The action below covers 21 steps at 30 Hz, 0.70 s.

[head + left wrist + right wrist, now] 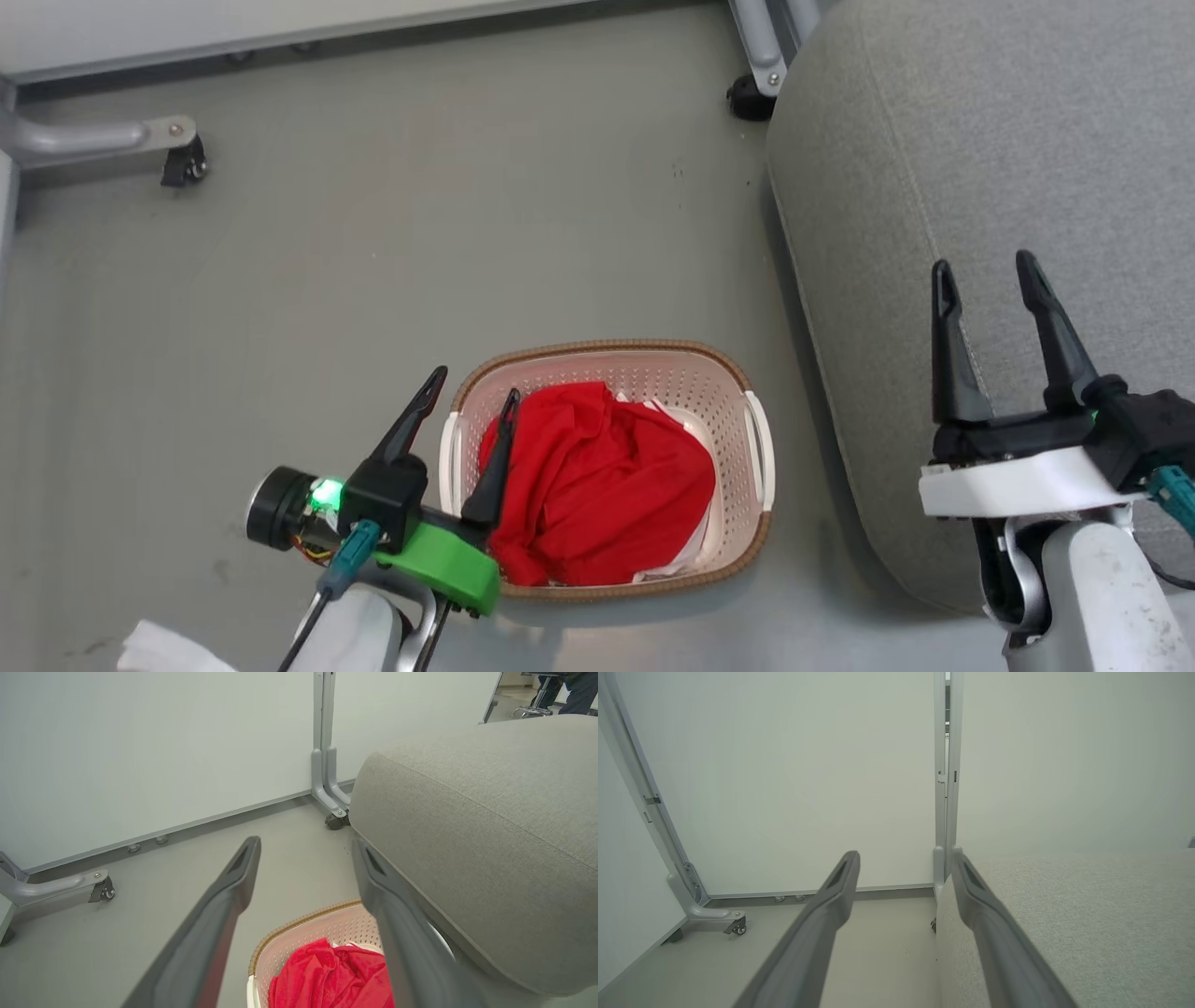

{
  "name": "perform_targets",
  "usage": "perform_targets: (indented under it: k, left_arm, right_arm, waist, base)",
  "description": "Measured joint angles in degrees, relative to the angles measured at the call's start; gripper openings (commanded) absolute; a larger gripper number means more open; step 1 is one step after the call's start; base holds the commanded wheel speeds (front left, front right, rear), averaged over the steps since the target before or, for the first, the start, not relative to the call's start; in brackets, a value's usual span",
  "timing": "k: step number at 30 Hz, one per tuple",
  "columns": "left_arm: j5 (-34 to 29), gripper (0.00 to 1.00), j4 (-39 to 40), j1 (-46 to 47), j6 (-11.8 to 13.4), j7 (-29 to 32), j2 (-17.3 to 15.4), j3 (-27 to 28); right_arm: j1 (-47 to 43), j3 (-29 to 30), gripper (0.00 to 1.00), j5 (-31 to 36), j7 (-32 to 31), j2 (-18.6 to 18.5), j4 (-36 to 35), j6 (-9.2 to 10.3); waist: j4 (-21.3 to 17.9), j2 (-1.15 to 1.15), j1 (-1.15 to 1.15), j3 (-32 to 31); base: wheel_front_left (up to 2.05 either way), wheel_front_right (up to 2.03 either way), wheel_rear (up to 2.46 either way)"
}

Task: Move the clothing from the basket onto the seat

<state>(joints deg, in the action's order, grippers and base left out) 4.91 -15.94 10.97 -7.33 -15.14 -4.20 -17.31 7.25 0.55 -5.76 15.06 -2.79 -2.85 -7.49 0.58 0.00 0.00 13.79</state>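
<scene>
Red clothing point(597, 485) lies heaped in the basket point(597, 350), just beside the seat point(934, 140). The left gripper point(474, 385) is spread over the basket's left rim, the right gripper point(984, 264) spread above the seat.

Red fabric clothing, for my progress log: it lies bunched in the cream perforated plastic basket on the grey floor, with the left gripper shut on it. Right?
No: the left gripper is open, its dark fingers apart above the left side of the cream-white perforated plastic basket, as the head view shows. The bright red fabric clothing does lie bunched in it, on the grey floor.
</scene>
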Motion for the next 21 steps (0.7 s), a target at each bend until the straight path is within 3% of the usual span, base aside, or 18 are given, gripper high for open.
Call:
perform_targets:
  k: [8,15,21]
  left_arm:
    - [-0.42,1.00,-12.32,12.85,0.00,0.01,-2.92,-8.39]
    - [-0.76,1.00,-25.81,26.07,-0.05,0.00,-3.22,-18.28]
    - [-2.09,1.00,-38.30,35.23,-0.02,0.02,-2.16,-21.30]
  right_arm:
    - [7.22,2.98,1.00,0.79,0.00,-0.02,-2.79,0.00]
    - [11.34,5.45,1.00,0.47,0.00,-0.02,-4.36,0.00]
    - [13.24,5.99,1.00,-0.70,0.00,-0.09,-5.92,0.00]
  waist:
    - [-1.43,0.00,0.00,9.53]
    - [-3.00,0.00,0.01,18.66]
    - [-4.76,0.00,0.01,25.86]
  base:
    - [0.00,0.00,0.00]
    - [0.00,0.00,0.00]
    - [0.00,0.00,0.00]
